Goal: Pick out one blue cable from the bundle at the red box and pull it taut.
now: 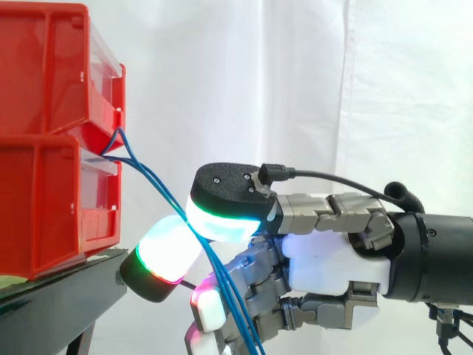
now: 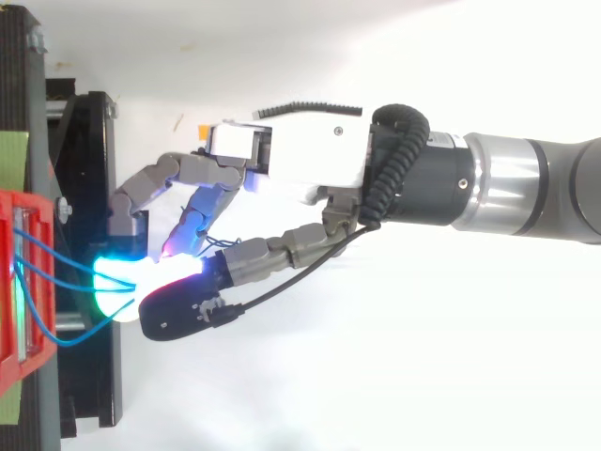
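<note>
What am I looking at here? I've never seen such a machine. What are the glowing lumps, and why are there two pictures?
It is a robot arm with a mechanical hand of fingers and a thumb on its end. The glowing lumps are the hand's own fingertips, thick pads that light up.

Both pictures show the same moment. One camera stands beside the work and looks level across it, so the arm comes in from the right. The other looks down from above.

On the left, two red bins are stacked on a black stand, in front of a white curtain. Thin blue cables come out between the bins and run to the hand. They pass between the thumb pad and a finger pad, which seem to pinch them, then hang down past the hand.
</note>
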